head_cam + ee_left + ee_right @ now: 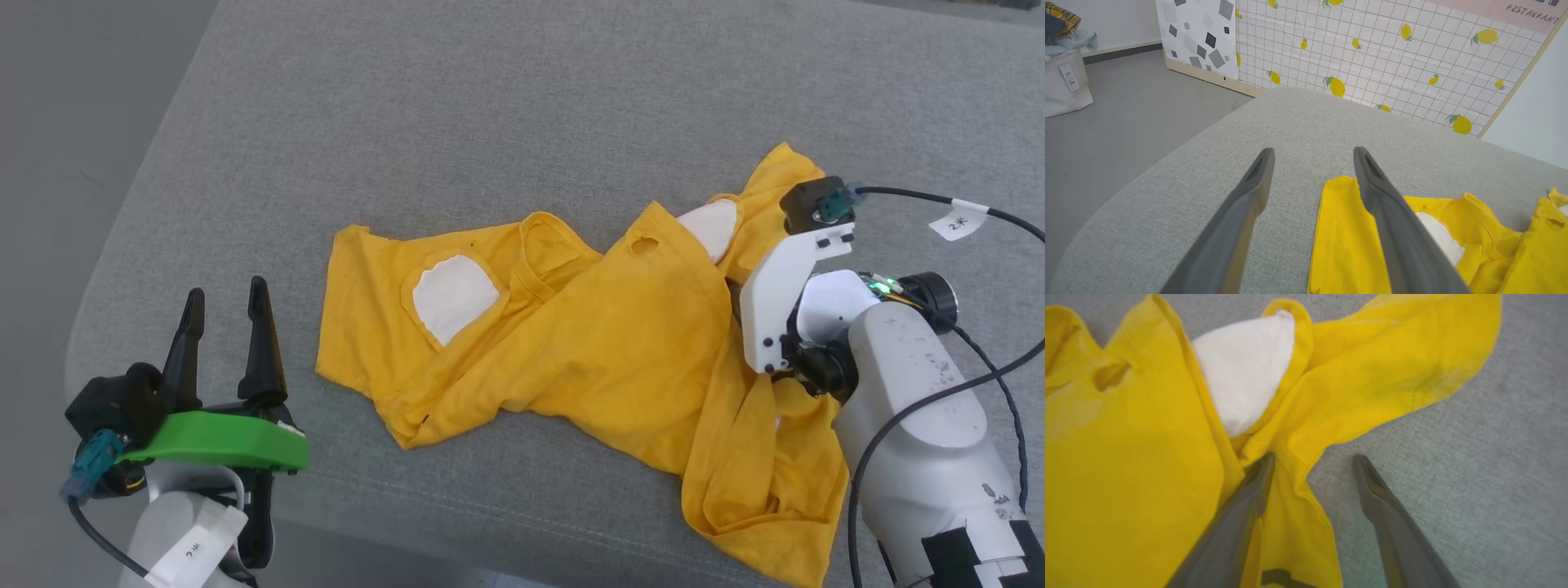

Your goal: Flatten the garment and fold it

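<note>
The right arm's pale forearm (922, 425) sits closest, low on the right in the head view, bent down over the garment (588, 343). That mustard-yellow shirt lies crumpled and twisted across the grey cushion (490, 122), with a white patch (453, 296) and a small hole (645, 244) showing. The right gripper (1315, 465) stands wide over the shirt's right end, one finger against a yellow fold, the other over bare cushion, nothing pinched. The left gripper (227, 290) is spread wide and empty, just beside the shirt's left edge. Beyond stand a lemon-print panel (1392, 61) and a grey floor (1126, 114).
</note>
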`<state>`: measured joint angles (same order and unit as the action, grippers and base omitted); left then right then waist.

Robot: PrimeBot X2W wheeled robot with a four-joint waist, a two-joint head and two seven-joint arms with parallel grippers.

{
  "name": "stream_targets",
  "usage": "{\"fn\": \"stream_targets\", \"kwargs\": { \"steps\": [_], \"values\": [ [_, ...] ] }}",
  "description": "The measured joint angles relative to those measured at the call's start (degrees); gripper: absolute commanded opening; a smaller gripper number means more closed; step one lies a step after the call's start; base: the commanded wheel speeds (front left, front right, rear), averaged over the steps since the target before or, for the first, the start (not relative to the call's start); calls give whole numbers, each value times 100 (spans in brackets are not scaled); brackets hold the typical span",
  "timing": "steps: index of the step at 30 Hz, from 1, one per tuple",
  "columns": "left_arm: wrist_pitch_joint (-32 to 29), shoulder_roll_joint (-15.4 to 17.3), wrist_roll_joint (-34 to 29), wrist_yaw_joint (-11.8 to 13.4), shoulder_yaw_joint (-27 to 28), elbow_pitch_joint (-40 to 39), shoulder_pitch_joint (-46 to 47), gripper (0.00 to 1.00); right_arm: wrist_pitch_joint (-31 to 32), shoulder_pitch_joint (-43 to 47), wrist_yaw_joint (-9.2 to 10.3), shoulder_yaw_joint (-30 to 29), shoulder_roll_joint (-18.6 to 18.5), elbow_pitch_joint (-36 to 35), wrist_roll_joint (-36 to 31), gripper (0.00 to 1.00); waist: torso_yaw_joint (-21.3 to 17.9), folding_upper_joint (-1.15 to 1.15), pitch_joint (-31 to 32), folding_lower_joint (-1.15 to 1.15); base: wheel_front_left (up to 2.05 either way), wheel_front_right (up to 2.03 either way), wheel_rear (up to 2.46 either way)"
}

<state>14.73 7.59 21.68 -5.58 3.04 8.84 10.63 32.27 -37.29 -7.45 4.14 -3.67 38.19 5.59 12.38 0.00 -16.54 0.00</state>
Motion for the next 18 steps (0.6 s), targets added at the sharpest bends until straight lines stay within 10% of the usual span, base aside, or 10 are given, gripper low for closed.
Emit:
{"fn": "stream_targets", "kwargs": {
  "steps": [1,2,3,4,10,18],
  "values": [
    [0,-24,-30,-22,30,19,1,100,-38,-25,13,85,-7,41,27,100,-4,0,-5,0,0,0,0],
    [0,-47,-87,-43,55,38,1,100,-73,-33,25,183,-3,73,80,79,-13,0,-2,0,0,0,0],
    [0,-64,-126,-44,77,57,1,100,-121,-38,26,223,-7,88,156,23,-25,0,5,0,0,0,0],
    [0,-80,-149,-49,102,75,1,100,-210,-38,33,270,-12,110,232,0,-46,0,18,0,0,0,0],
    [0,-144,-253,-102,187,126,-7,100,-817,-16,15,-42,109,81,479,0,-226,0,185,0,0,0,0],
    [0,-187,-304,-146,254,129,-159,100,-1346,682,14,-1840,94,-1110,40,0,-582,0,491,0,0,0,0]
  ]
}}
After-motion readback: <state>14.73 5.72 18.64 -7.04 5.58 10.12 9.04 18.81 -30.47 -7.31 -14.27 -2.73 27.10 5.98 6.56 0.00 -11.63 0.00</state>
